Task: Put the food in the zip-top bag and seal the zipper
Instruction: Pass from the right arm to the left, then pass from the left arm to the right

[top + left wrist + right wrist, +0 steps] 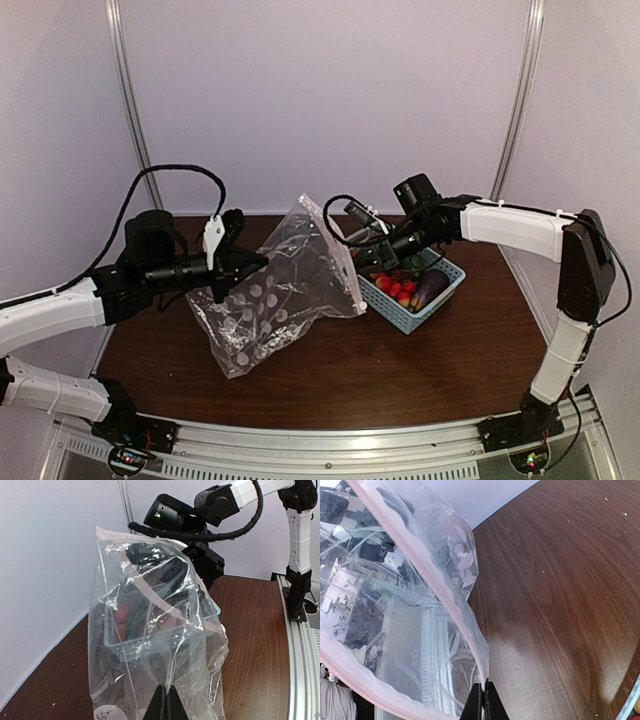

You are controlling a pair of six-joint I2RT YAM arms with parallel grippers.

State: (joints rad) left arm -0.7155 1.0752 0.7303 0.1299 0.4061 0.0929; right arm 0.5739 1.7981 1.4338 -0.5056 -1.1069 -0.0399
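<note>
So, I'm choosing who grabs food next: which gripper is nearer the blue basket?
Right. The right gripper pinches the bag's mouth edge beside the basket; the left gripper grips the bag's opposite side, part of the bag between it and the basket.

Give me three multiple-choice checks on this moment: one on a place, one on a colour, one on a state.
1. Where is the small toy food?
A. In the light blue slotted plastic basket
B. Inside the clear crinkly plastic zip-top bag
C. Loose on the brown wooden table

2. What colour is the bag's thin zipper strip?
A. Dark blue
B. Pale pink
C. Bright green

3. How do the jaws of the right gripper stand?
A. Wide open over the basket
B. Shut on a piece of food
C. Shut on the zipper strip

Answers: 1 A, the red and purple pieces lie in the basket; 2 B, the right wrist view shows a pale pink band; 3 C, the fingertips meet with the strip pinched between them.
</note>
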